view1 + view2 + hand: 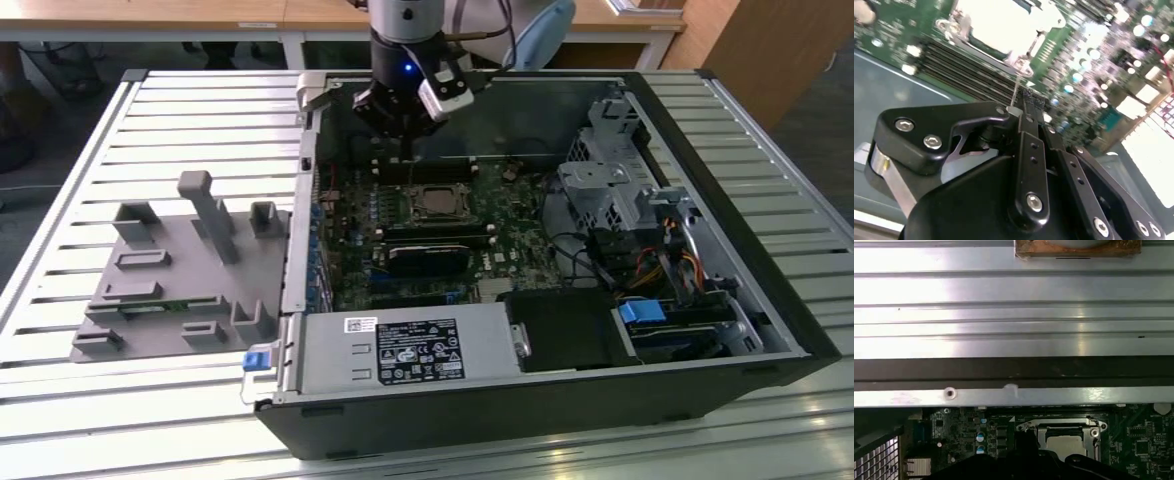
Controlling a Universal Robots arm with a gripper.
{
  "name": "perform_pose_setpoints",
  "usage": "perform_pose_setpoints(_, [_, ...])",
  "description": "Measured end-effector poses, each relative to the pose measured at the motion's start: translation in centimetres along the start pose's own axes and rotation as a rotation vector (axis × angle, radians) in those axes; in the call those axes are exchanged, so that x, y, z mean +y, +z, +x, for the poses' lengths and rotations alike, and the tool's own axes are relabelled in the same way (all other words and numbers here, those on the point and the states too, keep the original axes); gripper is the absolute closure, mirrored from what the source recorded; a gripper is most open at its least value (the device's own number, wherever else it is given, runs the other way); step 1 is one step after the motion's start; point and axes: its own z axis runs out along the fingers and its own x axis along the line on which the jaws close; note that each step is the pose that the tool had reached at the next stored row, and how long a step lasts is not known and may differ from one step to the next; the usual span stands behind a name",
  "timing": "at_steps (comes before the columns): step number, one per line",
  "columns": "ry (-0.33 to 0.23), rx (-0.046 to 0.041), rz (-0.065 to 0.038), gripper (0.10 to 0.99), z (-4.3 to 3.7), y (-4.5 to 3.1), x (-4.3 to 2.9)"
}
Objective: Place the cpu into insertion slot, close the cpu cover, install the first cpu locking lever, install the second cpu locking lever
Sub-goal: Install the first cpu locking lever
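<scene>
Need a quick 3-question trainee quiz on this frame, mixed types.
1. True or false: the cpu sits framed by the cover.
2. Pick one: in the exterior view, the grey fixture lies A) left of the case, B) right of it, C) inside it.
3. Short answer: which of the parts above is the gripper nearest?
Key: 1 true; 2 A; 3 cover.
</scene>
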Motion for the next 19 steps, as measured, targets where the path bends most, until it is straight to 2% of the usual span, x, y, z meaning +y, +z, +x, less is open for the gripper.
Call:
perform_pose_setpoints(3, [0.000,0.0000,0.000,0.976,-1.22,0.10,0.05])
perform_pose_setpoints(5, [0.000,0.0000,0.000,0.976,-1.62,0.18,0.07])
perform_pose_setpoints(8, [0.000,-0.0005,-0.002,0.976,-1.62,0.25,0.06])
perform_pose_setpoints(11, [0.000,-0.0018,-0.028,0.976,-1.62,0.37,0.05])
perform_pose_setpoints(12, [0.000,-0.0025,-0.032,0.976,-1.62,0.44,0.05])
perform_pose_setpoints(19, [0.000,-0.0032,-0.033,0.976,-2.03,1.16,0.03])
